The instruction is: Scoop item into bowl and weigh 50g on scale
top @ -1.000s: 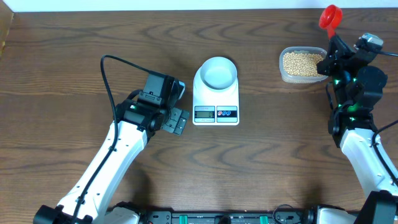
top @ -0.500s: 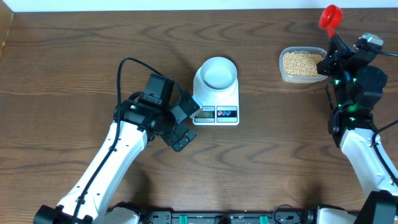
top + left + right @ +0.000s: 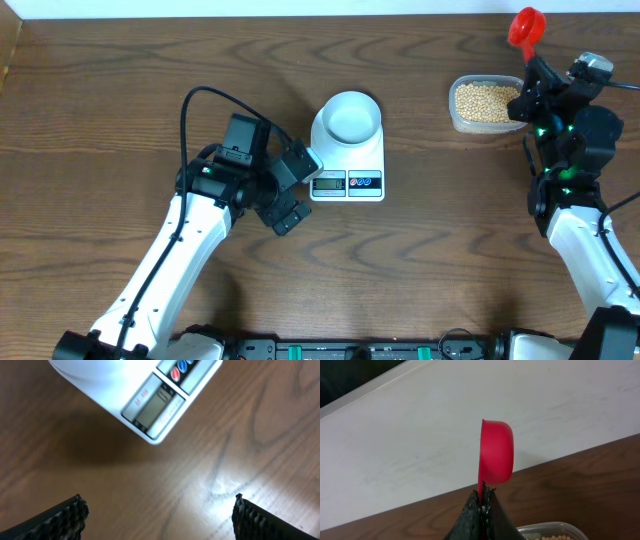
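- Beans [image 3: 483, 101]: a pile in the clear tub [image 3: 458, 124] at far right of the table [image 3: 100, 100], well apart from the scale. None in the bowl as far as can be seen.
- Bowl [image 3: 347, 118]: sits upright on the scale [image 3: 376, 160], at the end away from the display; inside looks empty.
- Right gripper [image 3: 533, 64]: fingers pressed together on the thin handle of the red scoop [image 3: 527, 25]. The cup is held up beyond the tub's far edge and turned on its side in the wrist view [image 3: 496, 452]. Nothing visible in it.
- Left gripper [image 3: 296, 190]: fingers spread wide, holding nothing, just beside the scale's display end, above bare wood in the wrist view [image 3: 159, 502].
- Handling, judged: beans are hard, light, round and loose, so they will roll and bounce off a tilted scoop. They can't sensibly be pinched; go in with the scoop, keep the cup level on the way over, and pour slowly.
- Scoop looks like stiff plastic; the handle-end grip is fine but can twist.
- Bowl is likely light and smooth, so it may slide on the scale if bumped; pour from above without touching the rim.
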Controlling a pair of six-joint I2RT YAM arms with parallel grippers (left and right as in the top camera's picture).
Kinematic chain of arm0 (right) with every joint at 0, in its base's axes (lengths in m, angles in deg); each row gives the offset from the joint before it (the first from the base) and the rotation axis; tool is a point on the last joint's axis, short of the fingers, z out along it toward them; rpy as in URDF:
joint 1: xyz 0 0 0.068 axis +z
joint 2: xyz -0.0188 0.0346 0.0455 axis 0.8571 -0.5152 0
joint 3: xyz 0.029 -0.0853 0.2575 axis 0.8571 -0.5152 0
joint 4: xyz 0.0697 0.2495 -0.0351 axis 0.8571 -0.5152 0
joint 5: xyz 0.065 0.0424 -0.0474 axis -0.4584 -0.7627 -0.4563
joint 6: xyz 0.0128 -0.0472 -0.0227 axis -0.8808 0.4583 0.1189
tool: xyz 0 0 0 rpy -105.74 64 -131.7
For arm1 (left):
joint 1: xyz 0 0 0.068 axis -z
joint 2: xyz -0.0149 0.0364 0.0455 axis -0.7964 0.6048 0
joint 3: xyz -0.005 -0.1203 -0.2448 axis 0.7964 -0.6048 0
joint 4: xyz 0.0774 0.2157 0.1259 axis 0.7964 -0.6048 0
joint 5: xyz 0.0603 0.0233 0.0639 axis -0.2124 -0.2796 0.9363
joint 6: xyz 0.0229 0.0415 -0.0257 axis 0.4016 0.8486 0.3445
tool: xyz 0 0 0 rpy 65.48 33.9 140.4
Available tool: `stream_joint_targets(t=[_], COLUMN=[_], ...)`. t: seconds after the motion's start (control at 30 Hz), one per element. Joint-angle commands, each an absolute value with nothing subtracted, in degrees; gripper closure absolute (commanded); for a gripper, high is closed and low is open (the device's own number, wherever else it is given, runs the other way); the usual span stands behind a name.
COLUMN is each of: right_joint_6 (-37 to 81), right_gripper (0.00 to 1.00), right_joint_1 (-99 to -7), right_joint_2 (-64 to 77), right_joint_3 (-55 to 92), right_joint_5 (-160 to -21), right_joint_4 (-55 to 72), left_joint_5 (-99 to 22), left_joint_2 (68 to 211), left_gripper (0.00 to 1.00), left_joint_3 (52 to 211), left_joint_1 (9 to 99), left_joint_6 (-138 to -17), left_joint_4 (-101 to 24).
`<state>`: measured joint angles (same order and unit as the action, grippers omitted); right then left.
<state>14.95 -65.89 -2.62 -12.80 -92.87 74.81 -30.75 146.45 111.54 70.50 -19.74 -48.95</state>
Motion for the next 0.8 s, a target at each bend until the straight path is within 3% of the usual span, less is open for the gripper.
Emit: stream_joint_targets(t=[0.0, 0.77], right_joint_6=[15.74, 15.69], right_gripper=[0.99, 0.99], right_joint_1=[-65.65, -65.65], right_joint_2=[-2.60, -2.60], right_joint_3=[-11.25, -11.25], right_joint_5=[-94.33, -98.42], right_joint_4=[74.94, 74.79], left_joint_5=[-33.48, -45.26], left_joint_2=[146.45, 146.45], left_gripper=[0.05, 0.05], left_joint_3=[112.82, 112.82], left_joint_1=[70.19, 64.12], left_joint_6=[-18.98, -16.95], left_joint_4=[-46.77, -48.32])
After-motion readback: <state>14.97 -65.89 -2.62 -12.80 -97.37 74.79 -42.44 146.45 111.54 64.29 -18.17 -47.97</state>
